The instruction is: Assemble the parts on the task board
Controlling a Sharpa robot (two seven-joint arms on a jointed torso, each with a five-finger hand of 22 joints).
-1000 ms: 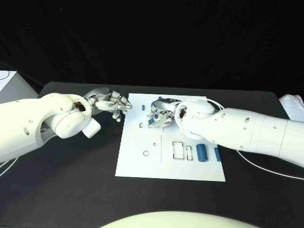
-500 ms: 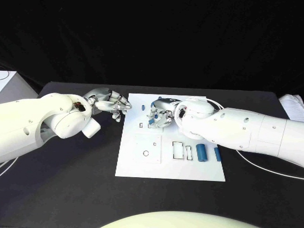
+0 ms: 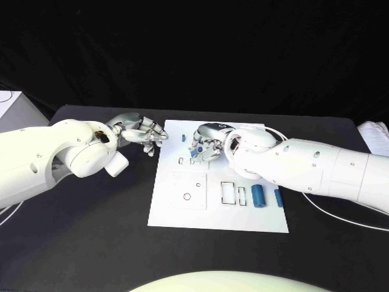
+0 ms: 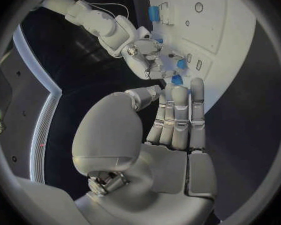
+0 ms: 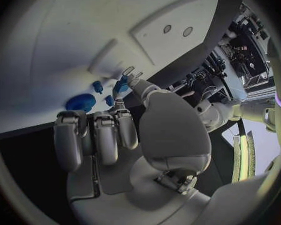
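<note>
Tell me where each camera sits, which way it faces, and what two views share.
Head view: on the robot's head, looking down at the task board; both arms enter, left hand beside the board, right hand over it.
Left wrist view: behind the left hand, facing the board's edge and the right hand.
Right wrist view: behind the right hand, facing the board.
Shared: all views show the board and blue parts.

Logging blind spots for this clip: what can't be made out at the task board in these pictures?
- Head view: the right robot hand is just beyond the task board's far slots; whether it holds a part is unclear.
- Head view: the right arm cuts off part of the board's right edge.
- Left wrist view: the left robot hand's fingers partly hide a blue part; contact cannot be told.
</note>
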